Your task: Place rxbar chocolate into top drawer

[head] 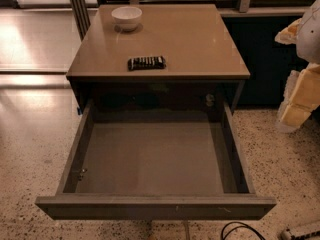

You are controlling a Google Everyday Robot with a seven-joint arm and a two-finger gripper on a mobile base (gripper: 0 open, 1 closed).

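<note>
The rxbar chocolate (146, 63), a flat black bar with white lettering, lies on the cabinet top (200, 44) near its front edge, left of centre. The top drawer (155, 206) is pulled fully out below it, and its smooth grey bottom is bare. My gripper (300, 79), white and pale yellow, is at the right edge of the view. It is beside the cabinet's right side, well clear of the bar and the drawer, and partly cut off by the frame.
A white bowl (126, 17) stands at the back left of the cabinet top. A dark cabinet or wall panel (265, 59) is behind on the right. A black cable (240, 230) lies on the speckled floor below the drawer front.
</note>
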